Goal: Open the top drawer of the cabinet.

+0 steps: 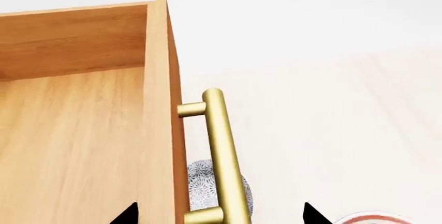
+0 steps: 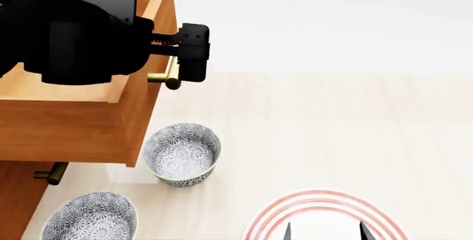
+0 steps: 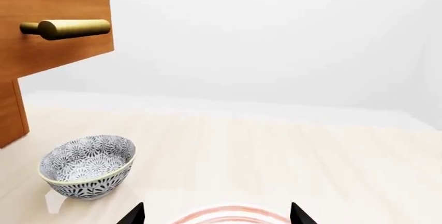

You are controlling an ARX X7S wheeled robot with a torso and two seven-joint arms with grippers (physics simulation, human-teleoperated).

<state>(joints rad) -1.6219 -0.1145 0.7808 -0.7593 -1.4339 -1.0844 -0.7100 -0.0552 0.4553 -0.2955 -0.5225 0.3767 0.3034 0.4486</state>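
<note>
The top drawer (image 2: 66,129) of the orange-brown cabinet (image 2: 13,195) stands pulled out, its lighter wood box (image 1: 69,131) showing. Its brass bar handle (image 1: 224,151) runs along the front. My left gripper (image 1: 221,214) is open. It straddles the drawer front and the handle, with one fingertip (image 1: 128,214) over the box and the other (image 1: 314,214) outside the bar. In the head view my left gripper (image 2: 166,51) sits at the handle (image 2: 171,76). My right gripper (image 3: 215,214) is open and empty, low over a red-ringed plate (image 3: 228,216).
A patterned bowl (image 2: 181,154) stands on the floor just below the pulled-out drawer, and a second bowl (image 2: 90,218) nearer me. The plate (image 2: 325,212) lies at the front right. A lower drawer's brass handle (image 2: 52,173) sticks out under the open drawer.
</note>
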